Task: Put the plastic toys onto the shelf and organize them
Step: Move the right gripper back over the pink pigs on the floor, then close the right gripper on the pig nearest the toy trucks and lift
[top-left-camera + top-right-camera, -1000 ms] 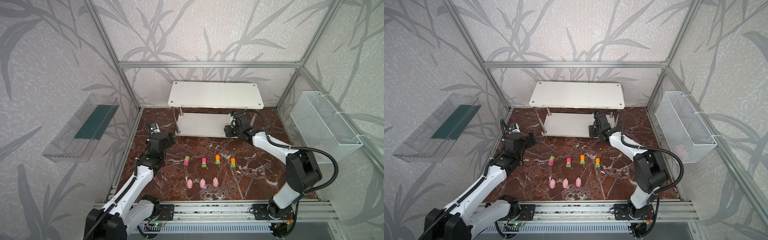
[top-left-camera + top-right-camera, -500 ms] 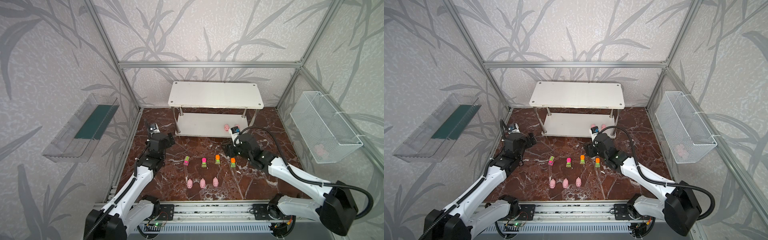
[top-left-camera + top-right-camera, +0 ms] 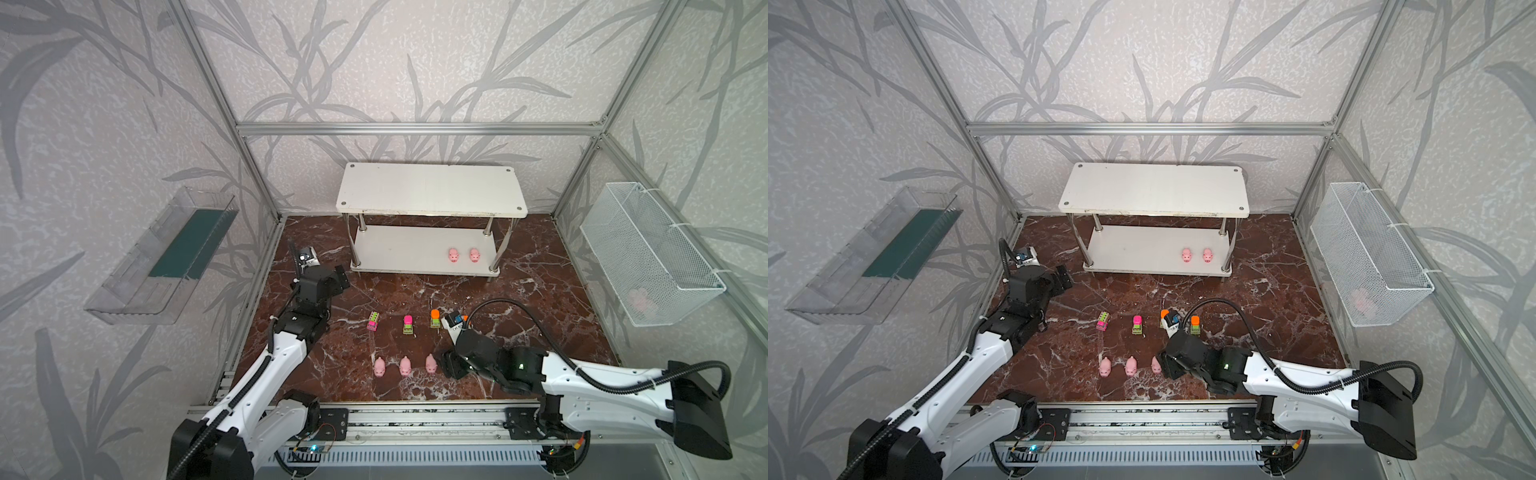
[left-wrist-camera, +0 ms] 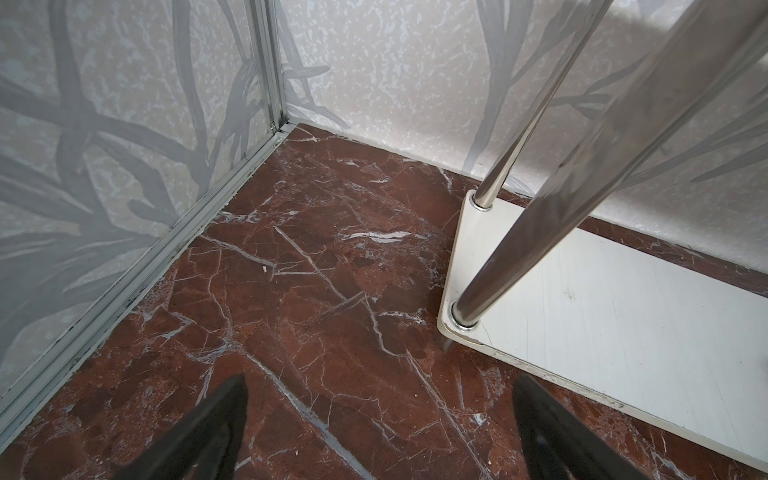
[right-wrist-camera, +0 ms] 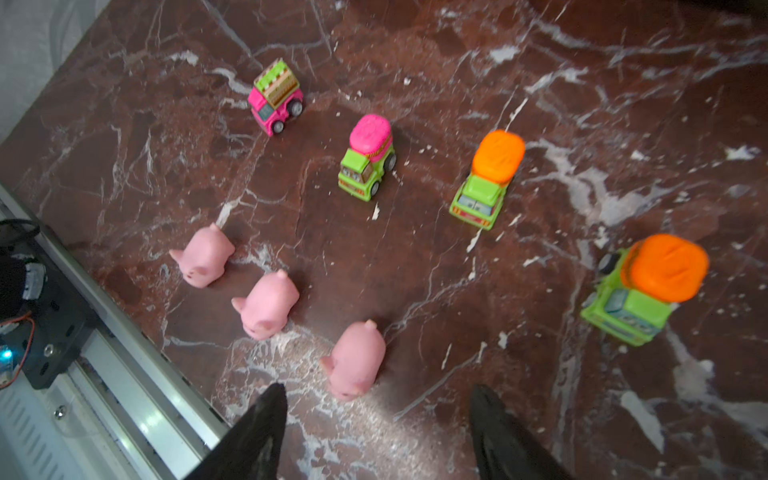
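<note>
The white shelf (image 3: 430, 195) stands at the back of the brown marble bench (image 3: 540, 299). Two pigs (image 3: 453, 254) sit side by side on the shelf's lower board, toward its right end and close to the front right post.

In front of the shelf and well apart from it, four cars stand in a row across the bench. From the shelf's left end to its right they are a pink car (image 3: 373, 321), a green car with a pink top (image 3: 408, 324), and two green cars with orange tops (image 3: 1195, 324). Farther out from the shelf than the cars, three pigs (image 3: 405, 365) line up in a second row.

The right claw (image 5: 374, 419) hangs low in front of the shelf, just beside the end pig (image 5: 357, 359) of that outer row. Its jaws stand apart with nothing between them. In the right wrist view the pig lies just ahead of the fingertips (image 5: 266, 415).

The left claw (image 4: 382, 428) sits off the shelf's left end, near the front left post. Its jaws are spread wide and hold nothing, with only marble showing between them.
</note>
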`<move>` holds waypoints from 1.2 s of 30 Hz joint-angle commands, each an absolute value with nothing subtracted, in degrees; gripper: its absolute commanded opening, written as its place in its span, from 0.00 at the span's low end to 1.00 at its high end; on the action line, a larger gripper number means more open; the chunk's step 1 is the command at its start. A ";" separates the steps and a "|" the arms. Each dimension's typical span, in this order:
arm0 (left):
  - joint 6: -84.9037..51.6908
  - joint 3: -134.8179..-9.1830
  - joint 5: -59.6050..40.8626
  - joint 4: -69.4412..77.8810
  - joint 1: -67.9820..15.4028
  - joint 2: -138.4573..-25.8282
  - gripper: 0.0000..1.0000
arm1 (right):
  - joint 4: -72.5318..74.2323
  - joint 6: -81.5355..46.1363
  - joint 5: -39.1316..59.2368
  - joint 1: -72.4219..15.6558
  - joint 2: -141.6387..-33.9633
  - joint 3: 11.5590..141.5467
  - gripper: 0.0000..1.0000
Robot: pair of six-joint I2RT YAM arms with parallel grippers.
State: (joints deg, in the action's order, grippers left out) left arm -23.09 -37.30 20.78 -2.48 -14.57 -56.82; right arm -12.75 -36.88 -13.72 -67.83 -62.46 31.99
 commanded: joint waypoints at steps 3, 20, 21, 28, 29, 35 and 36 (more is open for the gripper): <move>-24.43 -36.82 20.49 -2.10 -14.73 -55.55 0.97 | -13.12 -42.95 -14.09 -71.18 -67.00 32.60 0.71; -24.43 -36.56 20.48 -1.66 -14.76 -56.67 0.97 | -12.11 -42.11 -12.39 -72.47 -82.33 39.72 0.73; -24.31 -36.56 20.52 -1.68 -14.70 -56.69 0.97 | -12.00 -42.42 -12.48 -72.43 -83.18 39.84 0.73; -24.08 -36.48 20.74 -1.69 -14.68 -57.01 0.97 | -11.63 -43.17 -13.61 -72.40 -86.03 40.51 0.70; -24.08 -36.47 20.82 -1.67 -14.76 -57.13 0.97 | -11.85 -43.61 -14.16 -72.39 -86.21 40.53 0.68; -24.04 -36.38 20.79 -1.68 -14.71 -57.35 0.97 | -10.64 -44.21 -15.11 -72.30 -87.39 40.47 0.59; -24.08 -36.39 20.83 -1.67 -14.70 -57.46 0.97 | -10.55 -44.21 -15.13 -72.25 -87.74 40.61 0.57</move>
